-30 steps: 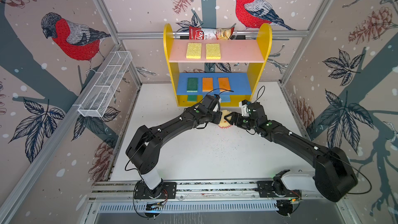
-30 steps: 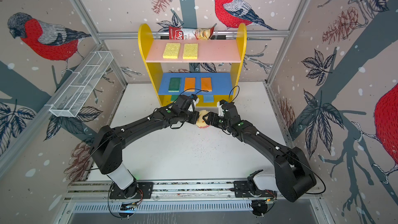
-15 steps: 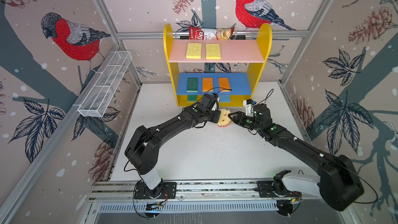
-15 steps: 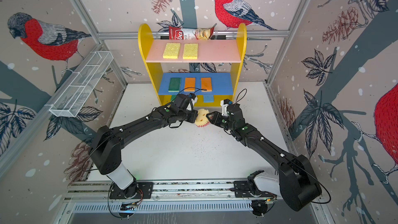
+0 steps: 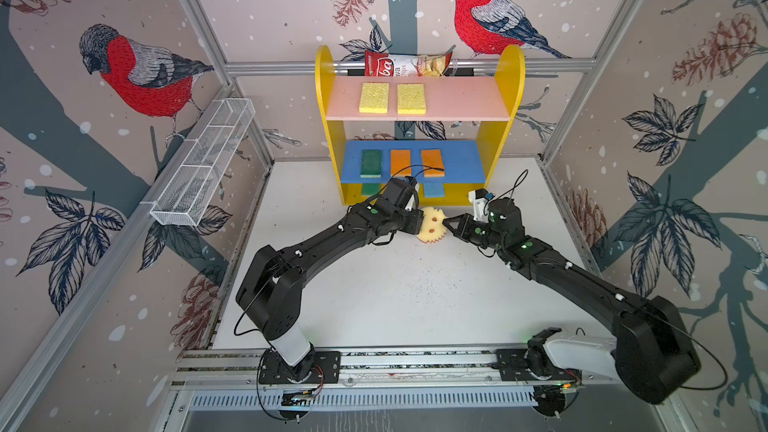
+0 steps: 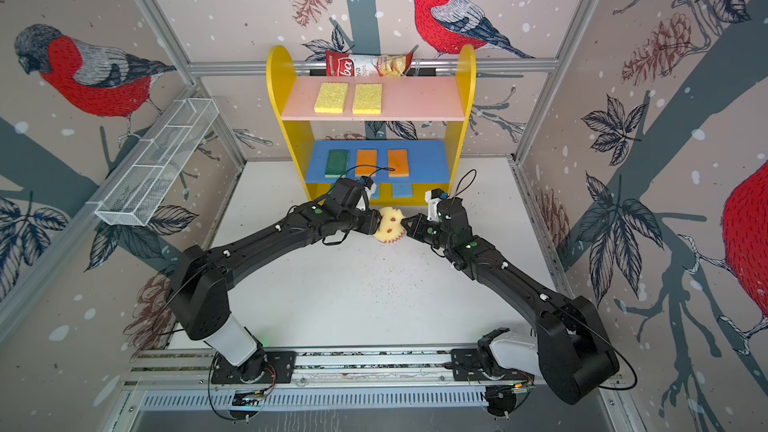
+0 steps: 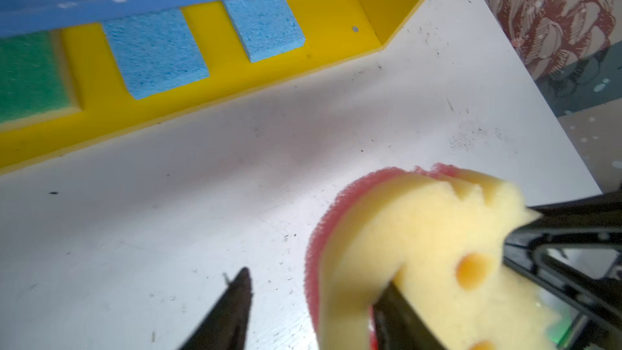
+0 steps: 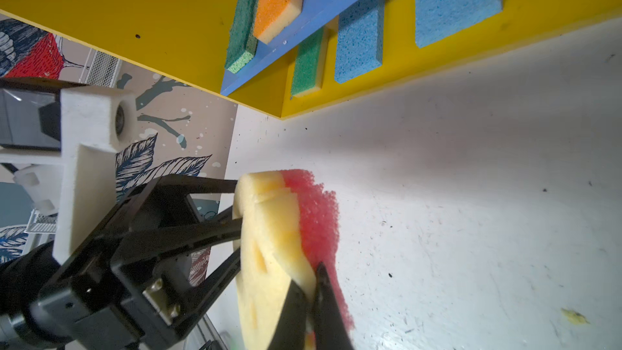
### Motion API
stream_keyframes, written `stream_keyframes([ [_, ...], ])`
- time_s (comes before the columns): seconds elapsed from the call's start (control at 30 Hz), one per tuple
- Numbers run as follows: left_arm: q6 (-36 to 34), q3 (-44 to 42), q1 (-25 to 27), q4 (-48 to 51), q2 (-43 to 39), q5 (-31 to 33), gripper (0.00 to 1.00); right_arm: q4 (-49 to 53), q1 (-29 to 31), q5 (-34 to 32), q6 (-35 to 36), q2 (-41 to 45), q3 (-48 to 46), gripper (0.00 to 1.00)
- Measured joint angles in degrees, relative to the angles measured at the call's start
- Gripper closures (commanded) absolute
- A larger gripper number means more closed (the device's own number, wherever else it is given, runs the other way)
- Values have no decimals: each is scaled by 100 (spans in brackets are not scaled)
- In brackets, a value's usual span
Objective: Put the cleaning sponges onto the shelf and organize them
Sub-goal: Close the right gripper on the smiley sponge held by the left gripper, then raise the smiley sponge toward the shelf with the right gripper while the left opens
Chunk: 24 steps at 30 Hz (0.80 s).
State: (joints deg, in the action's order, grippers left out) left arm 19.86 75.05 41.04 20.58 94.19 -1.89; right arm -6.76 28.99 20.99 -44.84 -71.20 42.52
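Note:
The round pale-yellow smiley sponge [image 5: 432, 226] [image 6: 390, 226] with a pink underside hangs above the table just before the shelf [image 5: 465, 97]. My right gripper [image 5: 448, 224] [image 8: 311, 277] is shut on its rim. My left gripper [image 5: 417, 222] [image 7: 318, 277] stands open on the sponge's other side, its jaws wide apart. On the pink top board lie two yellow sponges [image 5: 374, 97]. The blue board carries a green one [image 5: 371, 162] and two orange ones [image 5: 400, 162]. The yellow base holds a green sponge [image 7: 30, 75] and two blue sponges [image 7: 154, 52].
A red-and-white chips bag [image 5: 405, 65] lies behind the shelf's top. A white wire-mesh basket [image 5: 203, 164] hangs on the left wall. Printed walls close in the white table [image 5: 395, 297] on three sides, and a metal rail [image 5: 415, 361] runs along the front.
The left gripper has opened and let go of the smiley sponge. The right gripper has shut on the sponge's rim, and the sponge stays between the two.

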Motion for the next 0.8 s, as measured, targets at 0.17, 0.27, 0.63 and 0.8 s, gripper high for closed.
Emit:
stream_keyframes([
  [0.17,234,-269,-4,-162,-544,562,2,341,-13,-66,295,26,525,100],
  [0.27,260,-588,-4,-382,-1054,699,2,507,-37,-79,470,22,872,100],
  [0.63,332,-1733,-44,-796,-2789,1878,2,881,-57,-323,894,-466,1572,100],
  [0.8,507,-2610,-44,-1257,-3842,2140,2,944,105,-374,1078,-678,1941,100],
])
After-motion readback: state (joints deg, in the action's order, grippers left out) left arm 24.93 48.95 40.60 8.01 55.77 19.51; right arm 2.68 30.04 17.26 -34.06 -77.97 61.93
